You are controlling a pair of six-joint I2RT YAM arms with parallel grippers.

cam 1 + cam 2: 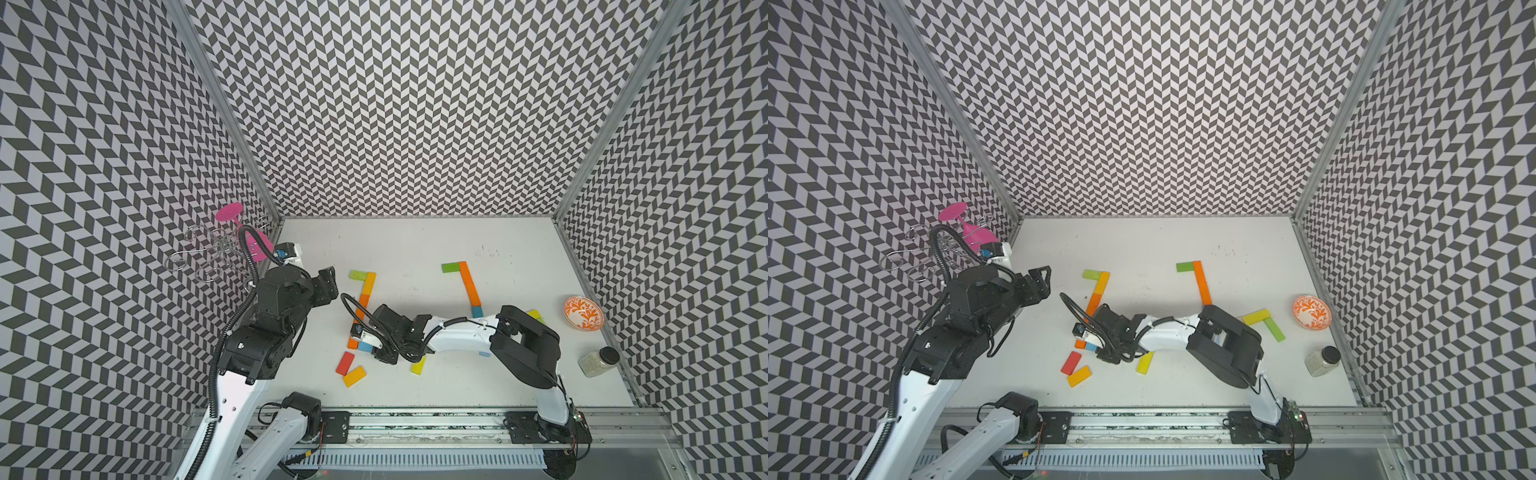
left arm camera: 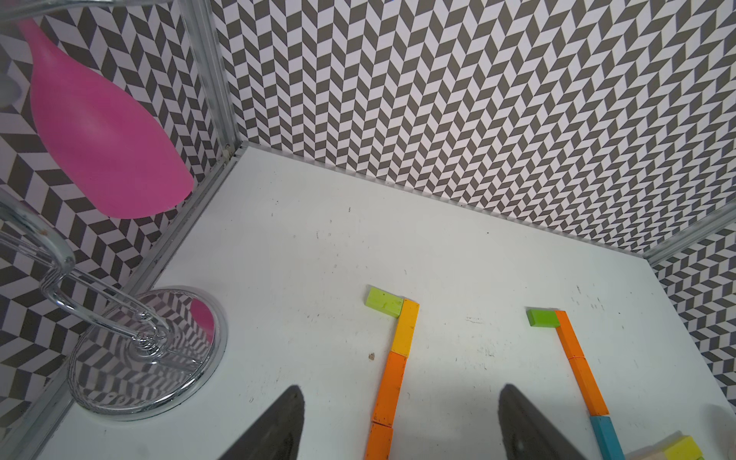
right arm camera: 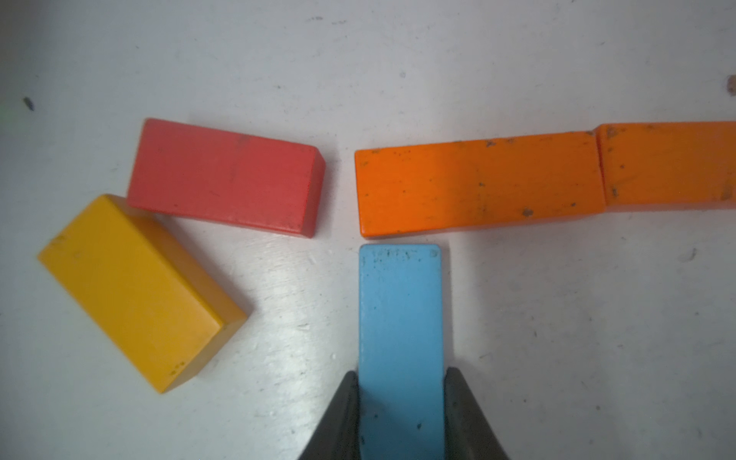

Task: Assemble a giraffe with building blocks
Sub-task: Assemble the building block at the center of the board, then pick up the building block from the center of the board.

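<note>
Grips the blue block (image 3: 400, 310) in the right gripper (image 3: 400, 382), with a dark finger pressed flat to each long side at one end. Holds it at a right angle to the nearest orange block (image 3: 478, 185) of the left-hand column, free end just beside that block's long side, with a thin strip of table (image 3: 557, 318) showing between. The blue block is resting on the surface. In both top views, sits at the near end of that column, on its right side. Farther along the column: a second orange block (image 3: 669, 165) set end to end, then a yellow-orange block (image 1: 369, 282), capped by a lime block (image 1: 358, 274) jutting left. Nearer, lying loose and close together: a red block (image 3: 225, 177) and a yellow block (image 3: 135, 286). Shows the left gripper (image 2: 400, 388) released, fingers spread wide with nothing between, just left of the column's far part. Off to the right, a second column (image 1: 469, 286) in green, orange and blue; beyond it, a patterned bowl (image 1: 584, 312) and a jar (image 1: 598, 361).
</note>
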